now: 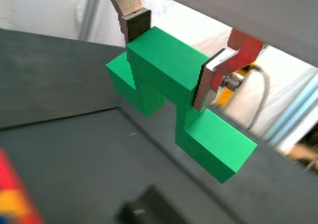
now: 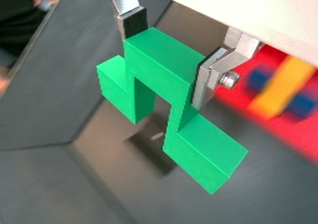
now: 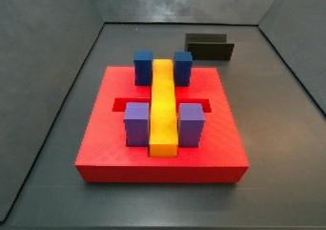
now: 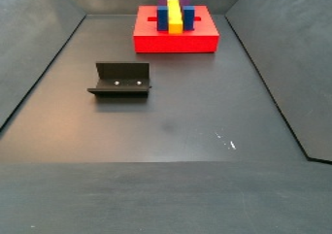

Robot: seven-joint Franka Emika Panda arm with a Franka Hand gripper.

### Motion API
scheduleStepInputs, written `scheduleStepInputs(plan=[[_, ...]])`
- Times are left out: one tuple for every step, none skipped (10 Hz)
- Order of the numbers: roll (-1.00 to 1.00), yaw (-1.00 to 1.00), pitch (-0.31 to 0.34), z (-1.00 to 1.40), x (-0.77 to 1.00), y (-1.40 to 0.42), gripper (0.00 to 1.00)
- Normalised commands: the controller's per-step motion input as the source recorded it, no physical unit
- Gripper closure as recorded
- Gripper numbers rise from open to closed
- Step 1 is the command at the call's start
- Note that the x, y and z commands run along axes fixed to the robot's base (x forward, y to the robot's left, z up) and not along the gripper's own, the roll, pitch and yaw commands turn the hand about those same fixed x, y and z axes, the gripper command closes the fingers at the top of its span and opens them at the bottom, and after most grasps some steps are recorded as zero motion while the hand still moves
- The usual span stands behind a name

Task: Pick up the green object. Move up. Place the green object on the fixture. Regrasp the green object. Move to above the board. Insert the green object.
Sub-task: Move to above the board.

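I see no readable text, labels or numbers anywhere; gripper (image 1: 173,55) up off the floor.

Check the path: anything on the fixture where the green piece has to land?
Nothing visible. The fixture stands bare on the dark floor in both side views, apart from the red board. The gripper, out of both side views, is shut on the green object in both wrist views.
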Motion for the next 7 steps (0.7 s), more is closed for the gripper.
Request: scheduleStepInputs(plan=[[-1.00, -0.06, 0.098, 0.24, -1.06, -1.40, 1.00], [-1.00, -0.05, 0.097, 0.25, -1.07, -1.40, 1.00], [-1.00, -0.05, 0.093, 0.13, -0.60, -0.75, 1.00], [-1.00, -0.04, 0.087, 0.03, -0.26, -0.26, 1.00], [-1.00, -0.03, 0.084, 0.02, -0.13, -0.12, 1.00], [-0.83, -0.02, 0.048, 0.02, -0.11, -0.07, 1.00], [-0.67, -0.01, 0.014, 0.01, -0.10, -0.04, 1.00]])
